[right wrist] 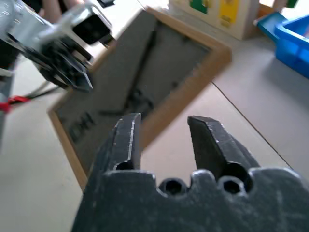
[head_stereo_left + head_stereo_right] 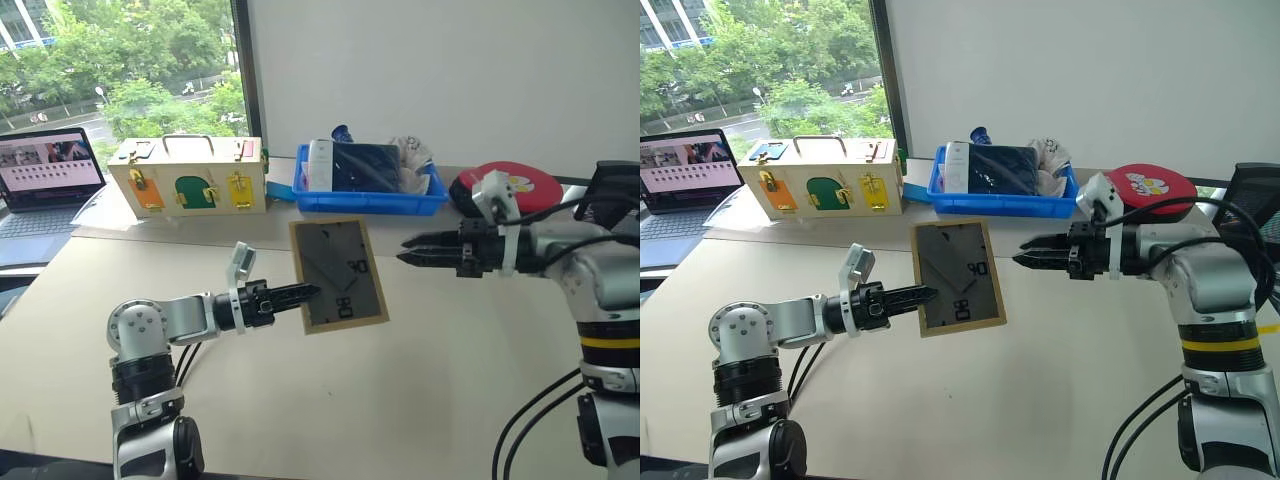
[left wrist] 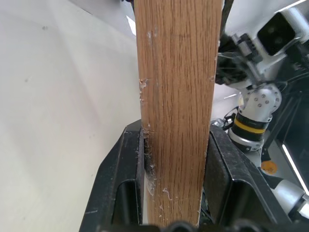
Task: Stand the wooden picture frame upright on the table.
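The wooden picture frame (image 2: 338,275) hangs in the air above the table (image 2: 400,400), a little tilted, its dark grey back with the fold-out stand facing me. My left gripper (image 2: 305,293) is shut on the frame's left edge; in the left wrist view the light-wood rail (image 3: 178,72) sits clamped between the two black fingers (image 3: 120,183). My right gripper (image 2: 405,250) points at the frame from the right, a short gap away. It is open with nothing between its fingers (image 1: 128,140). The frame's front is hidden.
At the back of the table stand a cream wooden box (image 2: 190,175) with coloured doors, a blue tray (image 2: 370,200) of items and a red round object (image 2: 515,185). A laptop (image 2: 45,180) sits at the far left.
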